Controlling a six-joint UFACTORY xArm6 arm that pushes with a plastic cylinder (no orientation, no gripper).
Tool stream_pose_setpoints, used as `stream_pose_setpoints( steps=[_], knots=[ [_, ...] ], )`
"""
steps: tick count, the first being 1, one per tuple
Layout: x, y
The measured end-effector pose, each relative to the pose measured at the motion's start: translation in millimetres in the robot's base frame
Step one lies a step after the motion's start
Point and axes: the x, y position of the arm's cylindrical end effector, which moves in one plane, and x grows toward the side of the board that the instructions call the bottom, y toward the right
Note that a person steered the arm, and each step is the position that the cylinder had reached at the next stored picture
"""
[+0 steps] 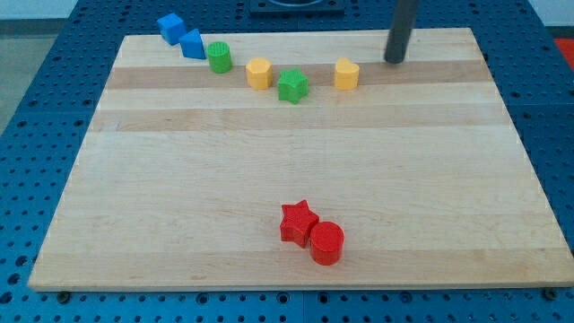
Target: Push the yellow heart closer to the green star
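Pincer absent: my tip (pixel 394 60), a bare rod end holding nothing, rests near the wooden board's (pixel 269 161) top-right corner, right of the yellow heart block (pixel 347 74). Pushing leftward should bring it toward the green star block (pixel 292 86) beside it.

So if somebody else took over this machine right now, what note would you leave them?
My tip rests near the view's top right, right of every block, touching none.
The yellow heart sits just left of it; the green star lies further left, a gap between them. A second yellow block sits left of the star.
Done: no push evident.
Left: push the heart leftward to the star.
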Motion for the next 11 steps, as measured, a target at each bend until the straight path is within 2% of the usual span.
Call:
stream_pose_setpoints(
  steps=[2,4,6,8,10,11],
  knots=[
    [8,-40],
    [40,-65],
    [79,-76],
    [95,-71],
    [128,-70],
    [173,-72]
  ],
)
